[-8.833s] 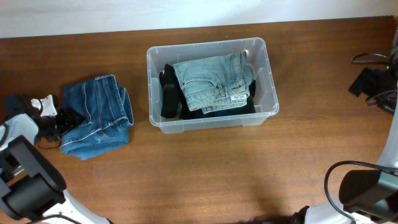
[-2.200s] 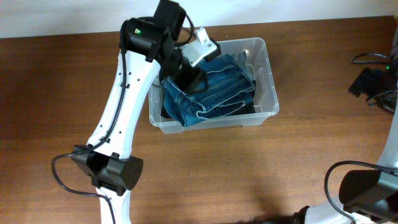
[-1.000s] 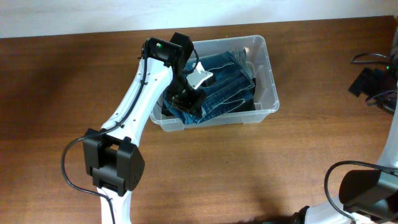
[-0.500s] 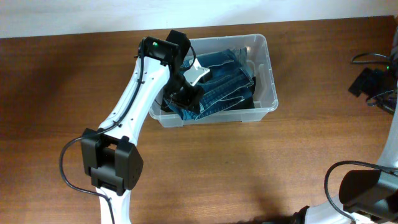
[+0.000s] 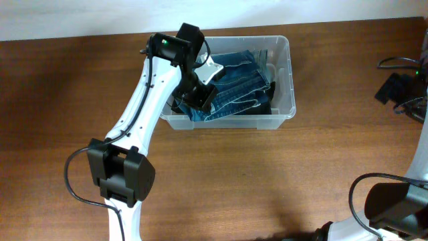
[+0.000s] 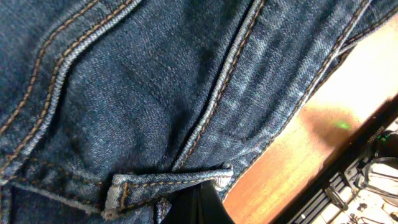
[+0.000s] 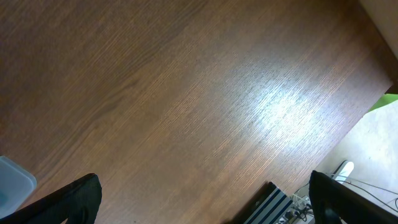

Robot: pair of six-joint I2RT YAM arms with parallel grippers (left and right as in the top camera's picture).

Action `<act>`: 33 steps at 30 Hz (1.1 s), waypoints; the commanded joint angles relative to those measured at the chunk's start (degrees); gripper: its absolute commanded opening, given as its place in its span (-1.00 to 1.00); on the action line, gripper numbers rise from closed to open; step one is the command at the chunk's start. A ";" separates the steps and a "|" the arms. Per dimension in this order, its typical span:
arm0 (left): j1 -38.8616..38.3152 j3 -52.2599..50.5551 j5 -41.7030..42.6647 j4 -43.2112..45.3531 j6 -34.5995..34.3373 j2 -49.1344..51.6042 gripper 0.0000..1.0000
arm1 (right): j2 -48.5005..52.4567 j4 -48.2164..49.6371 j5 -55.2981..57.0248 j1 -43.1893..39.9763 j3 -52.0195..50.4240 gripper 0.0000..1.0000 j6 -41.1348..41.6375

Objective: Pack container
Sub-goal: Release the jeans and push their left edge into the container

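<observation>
The container point(image 5: 289, 73), a clear plastic bin, stands at the back middle of the table. Folded dark blue jeans point(image 5: 241, 84) lie on top inside it, over a black garment point(image 5: 264, 110). My left gripper point(image 5: 195, 94) reaches down into the bin's left end. In the left wrist view its black fingertips point(image 6: 200, 208) sit together at a folded hem of the jeans point(image 6: 155, 93), shut on it. My right gripper point(image 7: 208, 202) hangs wide open over bare wood at the right, holding nothing. A corner of the container point(image 7: 11, 180) shows at that view's left edge.
The left arm point(image 5: 144, 114) slants from its base point(image 5: 120, 177) at the front left up to the bin. Black cables and gear point(image 5: 399, 87) lie at the table's right edge. The right arm's base point(image 5: 391, 207) sits at the front right corner.
The left gripper has moved up and right from the table's left end to the bin, bringing the dark blue jeans into it. The bin has slid slightly towards the far edge. The right arm has not moved.
</observation>
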 commanded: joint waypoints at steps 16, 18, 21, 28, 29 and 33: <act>0.94 1.20 -11.45 9.31 -7.54 1.55 -0.99 | 0.42 -0.02 0.66 -0.11 0.11 0.97 -0.15; 0.94 1.20 -11.96 9.64 -7.58 1.55 -0.99 | 0.42 -0.02 0.66 -0.11 0.11 0.97 -0.15; 0.94 1.22 -11.98 10.40 -7.56 1.53 -0.99 | 0.42 -0.02 0.66 -0.11 0.11 0.97 -0.15; 1.11 2.10 -13.70 13.18 -7.56 1.53 -0.99 | 0.42 -0.02 0.66 -0.11 0.11 0.97 -0.15; 1.14 2.60 -15.13 13.53 -7.58 1.53 -0.73 | 0.42 -0.02 0.66 -0.11 0.11 0.97 -0.15; 1.40 3.72 -16.06 14.34 -8.52 1.53 -0.50 | 0.42 -0.02 0.66 -0.11 0.11 0.97 -0.15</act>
